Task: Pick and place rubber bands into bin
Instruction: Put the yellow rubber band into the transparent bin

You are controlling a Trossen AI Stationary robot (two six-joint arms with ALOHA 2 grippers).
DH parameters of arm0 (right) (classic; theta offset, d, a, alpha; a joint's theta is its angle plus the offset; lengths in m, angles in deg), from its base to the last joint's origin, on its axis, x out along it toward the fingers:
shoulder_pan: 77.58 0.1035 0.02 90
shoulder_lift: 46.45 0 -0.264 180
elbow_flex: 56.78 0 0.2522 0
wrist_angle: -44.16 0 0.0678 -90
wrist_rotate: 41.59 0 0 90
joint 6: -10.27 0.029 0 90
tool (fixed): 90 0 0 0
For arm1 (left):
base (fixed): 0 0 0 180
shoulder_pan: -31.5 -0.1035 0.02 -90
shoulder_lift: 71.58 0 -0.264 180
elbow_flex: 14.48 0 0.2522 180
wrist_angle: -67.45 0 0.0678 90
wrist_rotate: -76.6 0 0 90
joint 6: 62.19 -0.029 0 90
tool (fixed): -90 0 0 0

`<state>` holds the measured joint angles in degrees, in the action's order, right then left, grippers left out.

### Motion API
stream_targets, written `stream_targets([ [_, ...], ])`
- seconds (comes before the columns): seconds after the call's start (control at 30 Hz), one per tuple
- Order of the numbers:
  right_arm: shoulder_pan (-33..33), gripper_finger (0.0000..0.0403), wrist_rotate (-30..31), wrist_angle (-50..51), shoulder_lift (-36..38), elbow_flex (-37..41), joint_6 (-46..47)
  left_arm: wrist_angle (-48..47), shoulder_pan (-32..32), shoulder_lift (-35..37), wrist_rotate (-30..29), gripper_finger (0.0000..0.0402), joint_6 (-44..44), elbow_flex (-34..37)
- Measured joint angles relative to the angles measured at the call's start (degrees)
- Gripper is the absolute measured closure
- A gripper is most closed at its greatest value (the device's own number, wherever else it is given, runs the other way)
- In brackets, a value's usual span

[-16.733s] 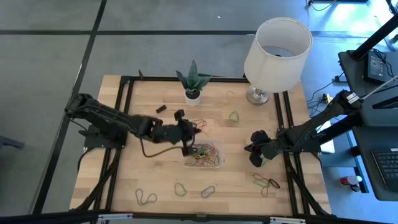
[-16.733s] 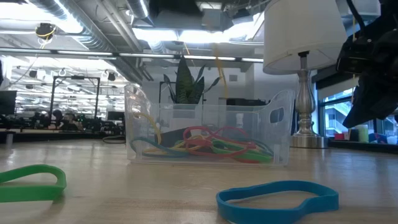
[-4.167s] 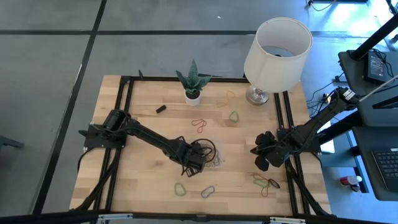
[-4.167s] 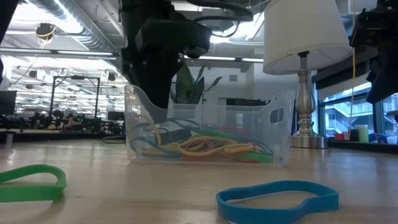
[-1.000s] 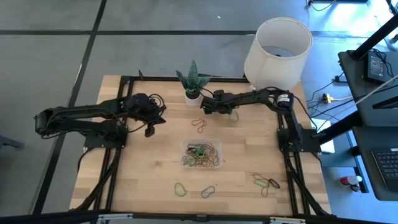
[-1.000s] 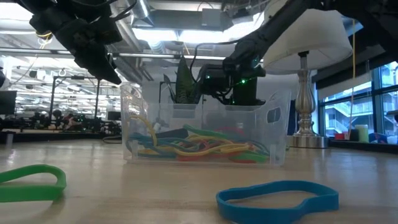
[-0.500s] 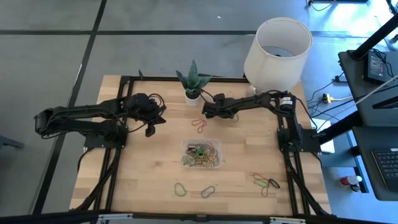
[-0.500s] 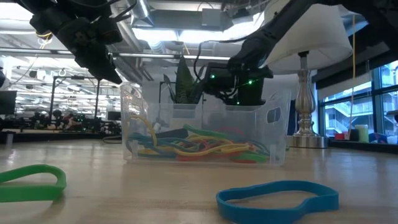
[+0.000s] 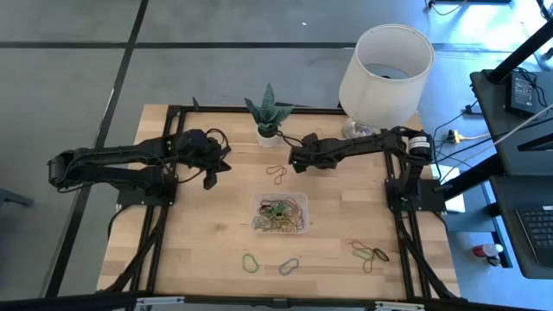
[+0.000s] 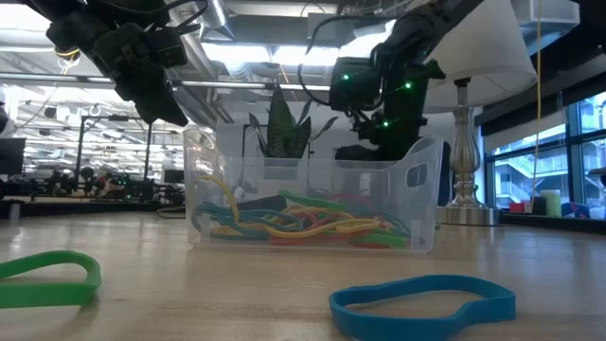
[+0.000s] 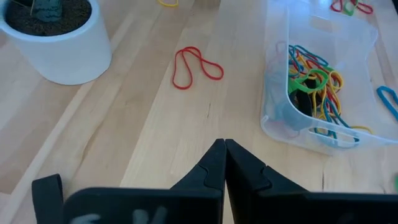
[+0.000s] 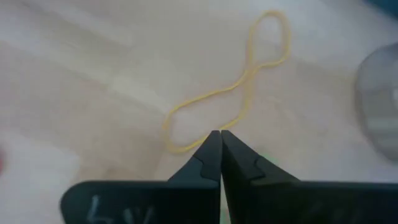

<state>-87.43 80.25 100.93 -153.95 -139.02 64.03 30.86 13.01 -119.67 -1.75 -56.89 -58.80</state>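
The clear bin (image 9: 256, 199) stands mid-table with a tangle of coloured rubber bands (image 9: 281, 214) inside, also seen through its wall (image 10: 417, 189). A red band (image 9: 276, 174) lies flat on the wood between the two grippers. My left gripper (image 9: 210, 177) hovers shut left of the red band (image 11: 196, 65). My right gripper (image 9: 295, 161) is shut and raised above the table, right of the red band. A yellowish band (image 12: 239, 93) lies on the wood beyond its fingertips (image 12: 220, 134). Nothing shows between either pair of fingers.
A plant in a white pot (image 9: 268, 130) and a lamp with a white shade (image 9: 384, 60) stand along the far edge. Near the front edge lie a green band (image 9: 251, 262), a blue band (image 9: 289, 265) and a small cluster (image 9: 370, 253).
My right gripper has moved well left and toward the table's far edge, at about the same height. Its fingers stay shut. The bin and the bands lie as before.
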Motion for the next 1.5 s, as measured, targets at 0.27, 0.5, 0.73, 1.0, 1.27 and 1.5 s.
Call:
stream_targets([
  [0.27, -0.7, 0.0354, 0.5, -6.2, 0.7, 5.1, 0.0, 0.6, 0.0, 0.0, 0.0, 0.04, 1.4, 0.0],
  [0.5, -3.3, 0.0287, 0.5, -13.6, 0.7, 10.4, 0.3, 0.3, 0.0, 0.0, 0.0, 0.04, 1.0, 0.0],
  [0.73, -4.3, 0.0219, 0.6, -19.8, 0.7, 11.7, -3.4, 0.3, 0.0, 0.0, 0.0, 0.04, 1.8, 0.0],
  [1.0, -7.1, 0.0176, 1.6, -26.2, 0.6, 12.2, -8.1, 0.3, 0.0, 0.0, 0.0, 0.04, 5.0, 0.0],
  [1.27, -10.7, 0.0186, -3.7, -37.3, -0.7, 19.7, -7.3, 0.3, 0.1, 0.0, 0.0, 0.04, 6.2, 0.0],
  [1.5, -9.0, 0.0271, -2.3, -36.2, -0.7, 19.9, -8.9, 0.3, 0.1, 0.0, -0.1, 0.04, 6.2, 0.0],
])
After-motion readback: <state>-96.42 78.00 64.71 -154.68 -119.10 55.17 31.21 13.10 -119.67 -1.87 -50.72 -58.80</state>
